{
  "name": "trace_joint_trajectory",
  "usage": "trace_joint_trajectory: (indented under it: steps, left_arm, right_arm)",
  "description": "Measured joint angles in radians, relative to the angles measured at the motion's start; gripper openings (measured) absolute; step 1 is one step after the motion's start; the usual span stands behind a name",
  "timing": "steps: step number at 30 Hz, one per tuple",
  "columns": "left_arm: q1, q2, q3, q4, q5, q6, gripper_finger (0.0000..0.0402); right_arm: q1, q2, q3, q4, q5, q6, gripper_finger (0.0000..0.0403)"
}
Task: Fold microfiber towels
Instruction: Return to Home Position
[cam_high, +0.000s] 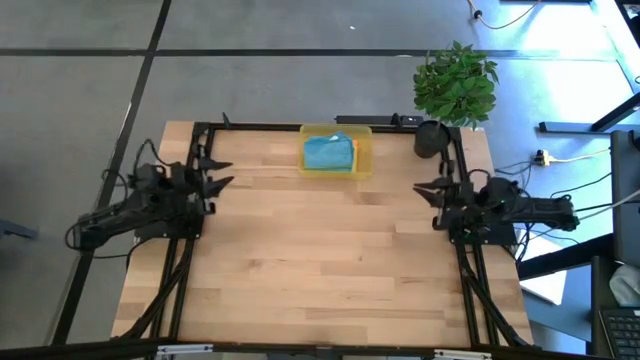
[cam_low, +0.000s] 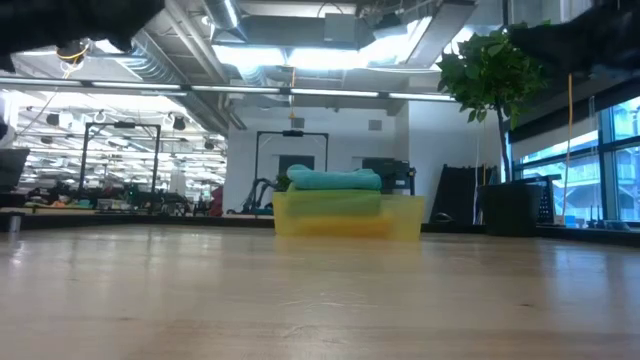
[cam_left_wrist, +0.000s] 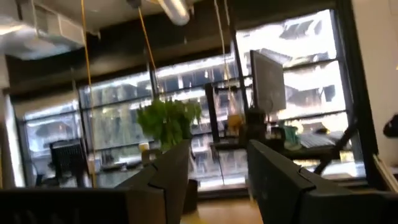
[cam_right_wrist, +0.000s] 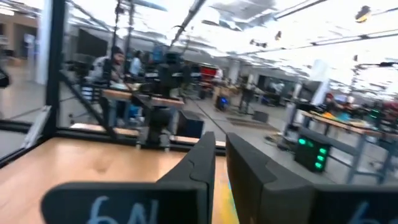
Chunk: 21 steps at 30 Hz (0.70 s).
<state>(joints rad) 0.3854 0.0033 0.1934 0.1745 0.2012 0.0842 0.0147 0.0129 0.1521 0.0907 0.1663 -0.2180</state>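
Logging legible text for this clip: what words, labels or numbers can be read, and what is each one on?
"6N" (reading uncertain): pale handwriting on the housing of the right gripper, right wrist view.
A second pale mark beside it: cut off at the picture's edge, unreadable.
No text visible on the yellow tray or the towels.

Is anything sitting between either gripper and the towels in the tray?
Nothing visible. Only bare table lies between the left gripper, the right gripper and the towels stacked in the tray at the far edge.
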Motion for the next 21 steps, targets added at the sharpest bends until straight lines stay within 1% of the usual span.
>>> trace_joint_trajectory:
  steps: [2, 5, 9, 12, 14, 17, 21]
  left_arm:
    - [-0.001, -0.001, -0.050, 0.062, 0.004, -0.002, 0.0151]
    - [-0.001, 0.000, -0.099, 0.080, 0.005, -0.004, 0.0151]
    - [-0.001, 0.000, -0.149, 0.122, 0.019, -0.043, 0.0151]
    - [-0.001, -0.001, -0.185, 0.206, 0.055, -0.083, 0.0151]
    - [-0.001, 0.000, -0.186, 0.169, 0.077, -0.102, 0.0151]
    - [-0.010, 0.000, -0.186, 0.130, 0.089, -0.107, 0.0151]
    - [-0.014, 0.000, -0.186, 0.112, 0.091, -0.078, 0.0151]
  right_arm:
    - [0.000, -0.009, -0.057, 0.049, -0.036, -0.003, 0.0036]
    - [0.000, -0.011, -0.135, 0.110, -0.039, -0.013, 0.0023]
    - [0.000, -0.008, -0.146, 0.049, -0.040, 0.006, 0.0006]
    - [0.000, -0.008, -0.146, 0.056, -0.074, 0.027, 0.0006]
    - [0.000, -0.009, -0.146, 0.058, -0.110, 0.029, 0.0011]
    - [0.000, -0.009, -0.146, 0.037, -0.115, 0.027, 0.0014]
    - [0.000, -0.009, -0.146, 0.034, -0.046, 0.028, 0.0010]
